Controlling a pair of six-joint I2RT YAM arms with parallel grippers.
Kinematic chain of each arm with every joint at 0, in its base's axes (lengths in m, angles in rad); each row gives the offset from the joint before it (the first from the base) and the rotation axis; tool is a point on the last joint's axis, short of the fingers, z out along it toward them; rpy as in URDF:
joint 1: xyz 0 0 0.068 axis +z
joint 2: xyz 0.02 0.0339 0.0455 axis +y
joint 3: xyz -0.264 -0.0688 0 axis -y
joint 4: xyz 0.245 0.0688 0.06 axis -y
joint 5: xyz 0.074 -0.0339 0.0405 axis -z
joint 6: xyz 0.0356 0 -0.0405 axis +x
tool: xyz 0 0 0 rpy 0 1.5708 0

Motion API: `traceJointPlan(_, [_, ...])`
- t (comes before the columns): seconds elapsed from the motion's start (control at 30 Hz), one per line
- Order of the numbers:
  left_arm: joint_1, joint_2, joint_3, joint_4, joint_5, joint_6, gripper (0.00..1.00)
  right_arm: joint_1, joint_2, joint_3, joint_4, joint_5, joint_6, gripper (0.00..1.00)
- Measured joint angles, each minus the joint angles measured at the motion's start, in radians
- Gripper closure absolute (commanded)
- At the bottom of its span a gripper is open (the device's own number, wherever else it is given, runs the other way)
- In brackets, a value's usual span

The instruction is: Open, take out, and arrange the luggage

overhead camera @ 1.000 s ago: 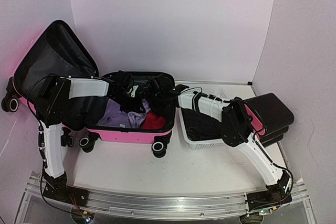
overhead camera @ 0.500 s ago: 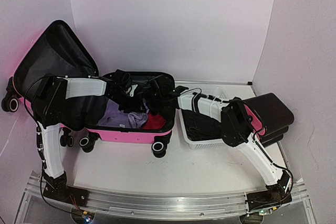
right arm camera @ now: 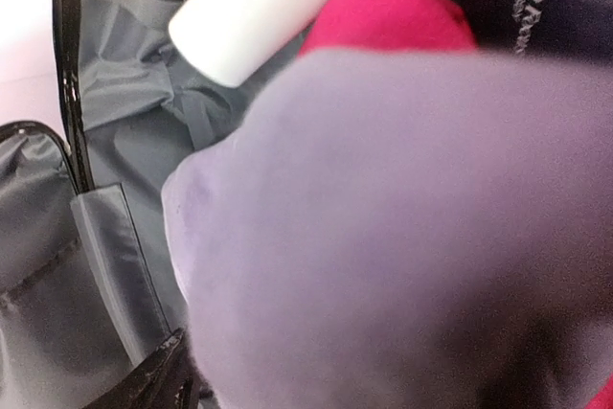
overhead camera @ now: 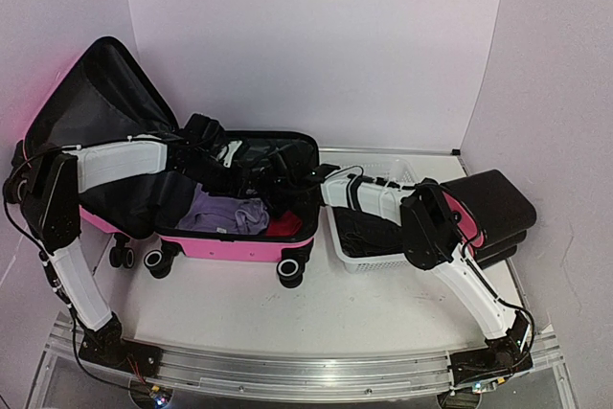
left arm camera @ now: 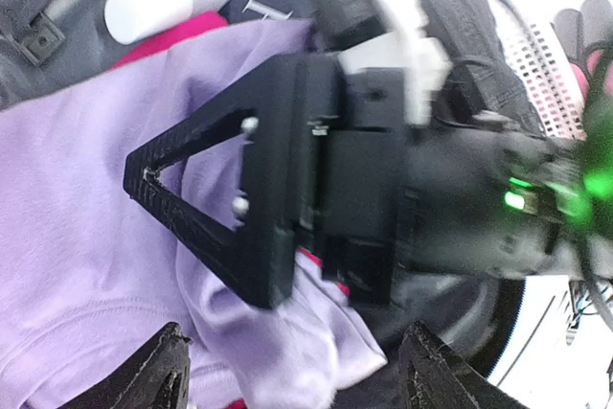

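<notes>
Luggage [overhead camera: 239, 241], a large bright-pink hard-shell suitcase, lay open on the white table [overhead camera: 383, 304], lid raised at the left. Inside, the left gripper [left arm camera: 297, 385] hovered over a lilac cloth garment [overhead camera: 230, 210], jaws wide apart and empty. The right gripper [overhead camera: 271, 168] sat against the same cloth; its jaws were well open.

Bright-pink luggage [overhead camera: 230, 246] with black lining [overhead camera: 96, 102]; lilac garment [overhead camera: 225, 210], red cloth [overhead camera: 283, 227], white mesh basket [overhead camera: 369, 262].
</notes>
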Motion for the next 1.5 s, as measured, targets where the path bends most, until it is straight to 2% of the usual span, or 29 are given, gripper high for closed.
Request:
traceJointPlan(0.27, [0.008,-0.072,-0.043,-0.059,-0.061,0.03,0.25,0.007,-0.046,-0.069,0.013,-0.04,-0.008,0.27])
traceJointPlan(0.4, [0.024,-0.073,-0.067,-0.079,-0.097,0.026,0.27,0.019,-0.063,-0.094,0.01,-0.049,-0.015,0.31])
traceJointPlan(0.6, [0.06,-0.098,-0.108,-0.081,-0.121,0.011,0.27,0.03,-0.065,-0.103,0.008,-0.048,-0.024,0.32])
traceJointPlan(0.73, [0.078,-0.138,-0.122,-0.08,-0.124,0.003,0.27,0.031,-0.065,-0.102,0.004,-0.041,-0.03,0.41])
traceJointPlan(0.83, [0.083,-0.179,-0.13,-0.08,-0.129,-0.001,0.27,0.031,-0.065,-0.102,-0.012,-0.039,-0.031,0.55])
traceJointPlan(0.93, [0.084,-0.209,-0.131,-0.078,-0.129,-0.005,0.27,0.031,-0.065,-0.102,-0.025,-0.037,-0.037,0.61])
traceJointPlan(1.13, [0.085,-0.217,-0.131,-0.078,-0.13,-0.005,0.27,0.031,-0.065,-0.102,-0.031,-0.035,-0.053,0.85])
traceJointPlan(1.3, [0.088,-0.217,-0.133,-0.076,-0.13,-0.006,0.27,0.031,-0.066,-0.102,-0.03,-0.034,-0.048,1.0])
traceJointPlan(1.5, [0.092,-0.225,-0.153,-0.072,-0.132,-0.007,0.27,0.031,-0.067,-0.092,-0.031,-0.034,-0.05,1.0])
